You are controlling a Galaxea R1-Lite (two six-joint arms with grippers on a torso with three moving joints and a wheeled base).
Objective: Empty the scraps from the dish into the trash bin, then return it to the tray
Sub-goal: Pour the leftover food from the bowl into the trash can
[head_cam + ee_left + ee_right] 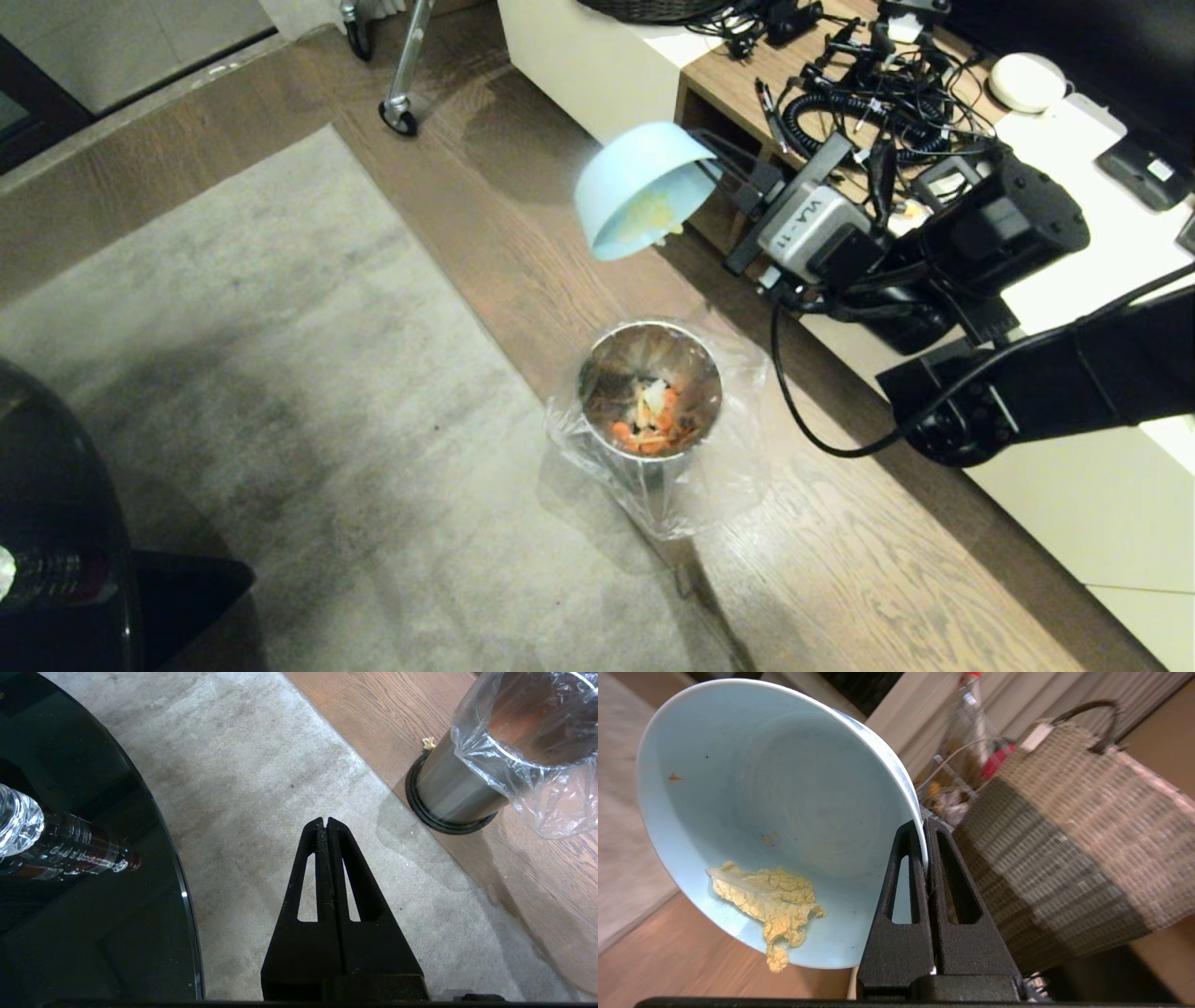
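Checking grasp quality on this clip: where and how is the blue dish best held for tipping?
By its thin rim, as the right gripper does: fingers straddling the wall of the dish, one inside, one outside, coming edge-on from the side opposite the pouring lip. The smooth flaring wall offers no other hold, and the mouth stays clear above the trash bin.

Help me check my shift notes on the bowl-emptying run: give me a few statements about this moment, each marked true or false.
1. The right pincer grips the bowl by its rim. True.
2. The bowl is completely empty. False: a yellow leaf clings inside near the rim.
3. Orange slices lie in the steel bin. True.
4. The bin has no liner. False: a clear plastic bag lines it.
5. The left pincer holds the bottle. False: it is shut and empty above the rug.
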